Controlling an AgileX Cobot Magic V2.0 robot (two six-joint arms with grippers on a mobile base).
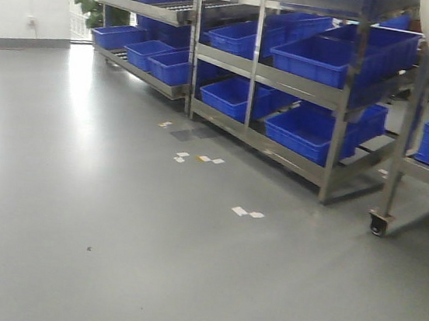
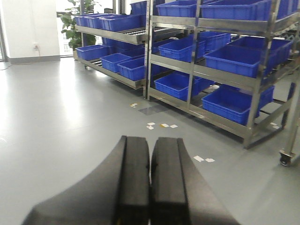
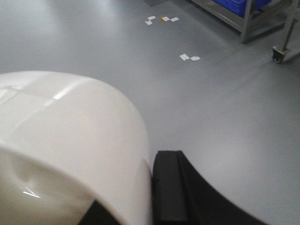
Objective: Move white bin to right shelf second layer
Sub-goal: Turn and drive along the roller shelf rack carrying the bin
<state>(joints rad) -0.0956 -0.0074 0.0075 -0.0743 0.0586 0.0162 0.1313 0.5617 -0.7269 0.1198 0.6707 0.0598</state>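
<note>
**Holding the white bin (image 3: 70, 131) by its wall**

My right end effector (image 3: 154, 187) is clamped on the bin's wall, carrying it above the floor (image 3: 211, 103). My left end effector (image 2: 150, 145) is closed and empty. The plastic is glossy and thin, so I judge it light, slippery and flexible, best gripped near a stiffer corner.

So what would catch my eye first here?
Rows of blue crates fill the steel racks along the far side, over a grey floor dotted with paper scraps. Up close, the glossy white bin, gripped by the right fingers, swamps that wrist view; the left fingers are shut on nothing.
</note>
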